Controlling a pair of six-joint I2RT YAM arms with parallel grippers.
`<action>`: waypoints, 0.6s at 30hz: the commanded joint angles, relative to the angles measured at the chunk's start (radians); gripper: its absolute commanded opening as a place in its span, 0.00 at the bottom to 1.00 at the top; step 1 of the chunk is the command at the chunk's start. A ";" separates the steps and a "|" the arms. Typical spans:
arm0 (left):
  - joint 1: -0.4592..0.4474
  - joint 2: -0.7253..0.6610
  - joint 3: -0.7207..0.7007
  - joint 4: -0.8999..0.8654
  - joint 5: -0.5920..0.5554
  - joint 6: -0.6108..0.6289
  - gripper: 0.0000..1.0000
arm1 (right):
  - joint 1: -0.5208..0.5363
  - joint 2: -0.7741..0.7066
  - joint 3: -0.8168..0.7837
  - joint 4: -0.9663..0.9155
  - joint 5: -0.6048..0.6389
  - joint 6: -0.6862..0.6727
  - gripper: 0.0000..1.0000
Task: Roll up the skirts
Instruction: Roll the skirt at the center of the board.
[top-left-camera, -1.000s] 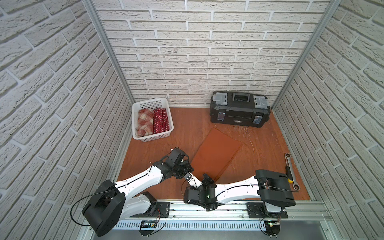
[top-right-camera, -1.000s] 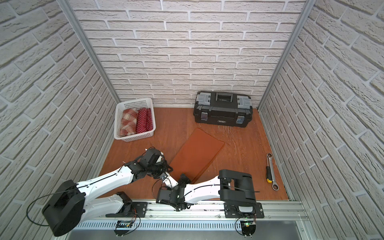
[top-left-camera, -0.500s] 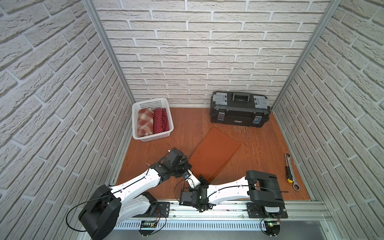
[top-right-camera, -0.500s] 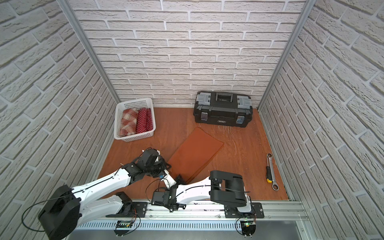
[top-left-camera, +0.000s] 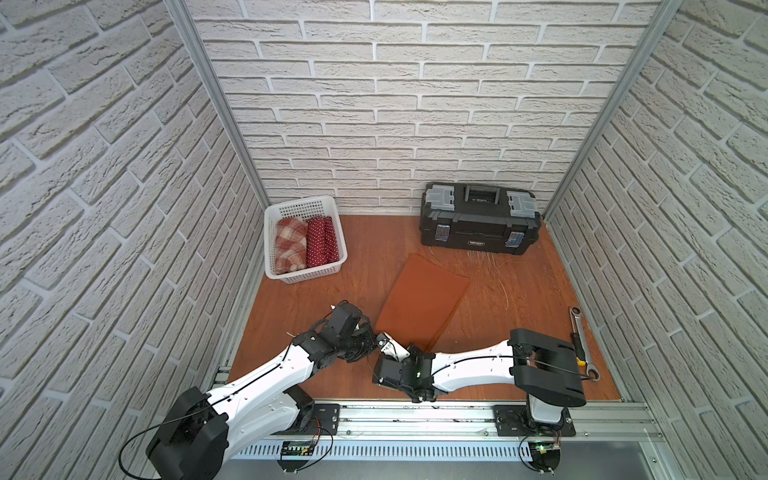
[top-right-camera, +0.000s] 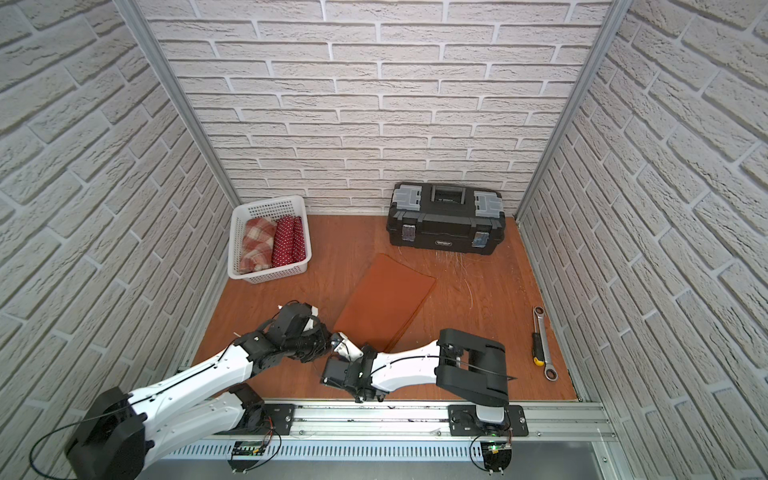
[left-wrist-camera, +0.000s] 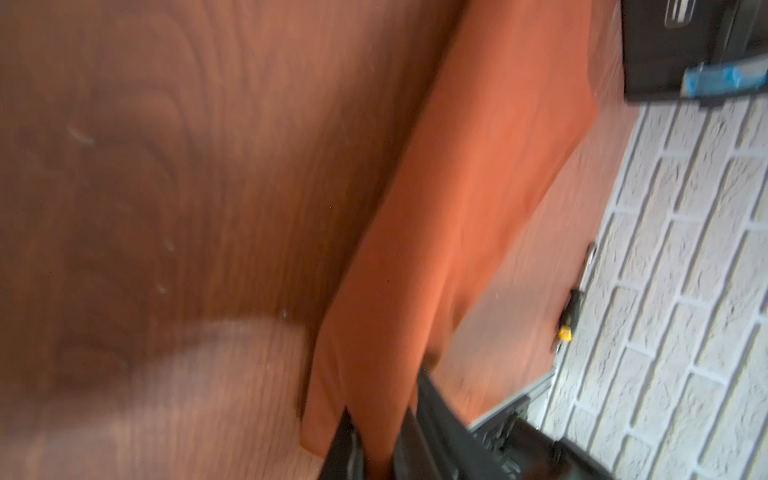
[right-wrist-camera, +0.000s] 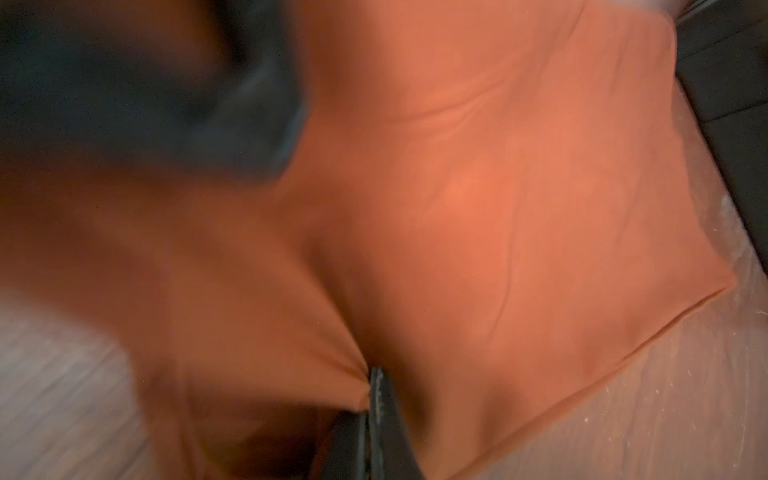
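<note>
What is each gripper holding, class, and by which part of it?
Both hold the rust-orange skirt by its end nearest the robot. The left gripper pinches it near a corner and the right gripper beside it, jaws shut on the cloth.

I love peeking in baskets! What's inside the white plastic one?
Inside the white plastic mesh basket lie two rolled bundles side by side: a red-and-cream plaid skirt and a dark red polka-dot skirt. Anything beneath them is hidden.
</note>
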 joint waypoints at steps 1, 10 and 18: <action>0.005 -0.039 -0.030 -0.050 0.033 0.017 0.05 | -0.026 -0.031 -0.068 -0.035 -0.088 -0.062 0.02; 0.006 -0.105 -0.097 -0.090 0.009 0.010 0.24 | -0.043 -0.057 -0.117 -0.073 -0.319 -0.163 0.25; 0.005 -0.109 -0.141 -0.052 -0.019 0.026 0.45 | -0.032 -0.234 -0.180 -0.075 -0.472 -0.212 0.53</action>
